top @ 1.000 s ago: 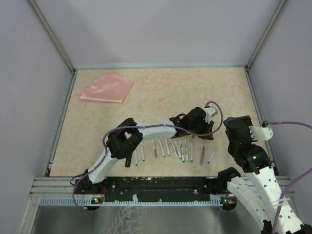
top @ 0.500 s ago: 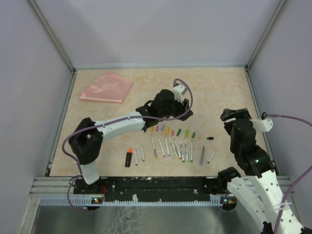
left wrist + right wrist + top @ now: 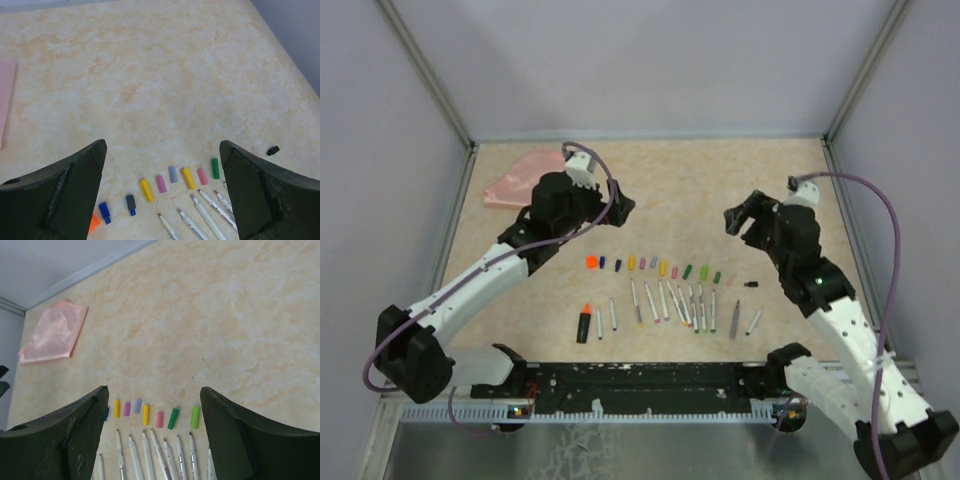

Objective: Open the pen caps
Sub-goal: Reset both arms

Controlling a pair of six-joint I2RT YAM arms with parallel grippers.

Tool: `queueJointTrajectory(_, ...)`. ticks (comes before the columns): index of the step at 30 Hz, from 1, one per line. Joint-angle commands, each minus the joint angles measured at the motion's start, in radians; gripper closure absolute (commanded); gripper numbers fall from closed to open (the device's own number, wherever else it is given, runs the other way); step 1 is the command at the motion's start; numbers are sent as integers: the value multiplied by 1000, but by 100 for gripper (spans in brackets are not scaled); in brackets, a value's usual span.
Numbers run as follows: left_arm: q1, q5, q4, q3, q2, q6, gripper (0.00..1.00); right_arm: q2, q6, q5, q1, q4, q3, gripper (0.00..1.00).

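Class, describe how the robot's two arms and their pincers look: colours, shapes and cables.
The left arm and right arm have white links joined by bulky black housings. A thin purple cable loops along each. The left pincer and right pincer have broad, dark, wedge-shaped fingers.

The top view looks steeply down from high above the near edge of the table (image 3: 720,180), taking in all of it, with the cap row (image 3: 660,268) near its middle. The left wrist view hangs closer, over the row's near side, facing the table's far edge. The right wrist view, equally close, looks past the row, far left, toward the pouch (image 3: 52,337). All three share the row.
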Motion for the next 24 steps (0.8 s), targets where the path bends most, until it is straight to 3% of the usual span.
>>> queueJointTrajectory(1, 72, -1, -155, 10, -90, 45, 1, 137, -187, -165, -8, 38, 163, 25)
queueJointTrajectory(7, 183, 59, -304, 128, -134, 49, 1, 340, -268, -157, -8, -35, 354, 24)
queueJointTrajectory(12, 194, 47, -407, 302, -104, 90, 1, 487, -287, -118, -7, -102, 543, 24)
queueJointTrajectory(15, 197, 28, -448, 380, -86, 115, 1, 537, -351, -192, -7, -98, 622, 23)
queueJointTrajectory(24, 212, -12, -503, 476, -71, 144, 1, 661, -290, -154, -3, -110, 803, 23)
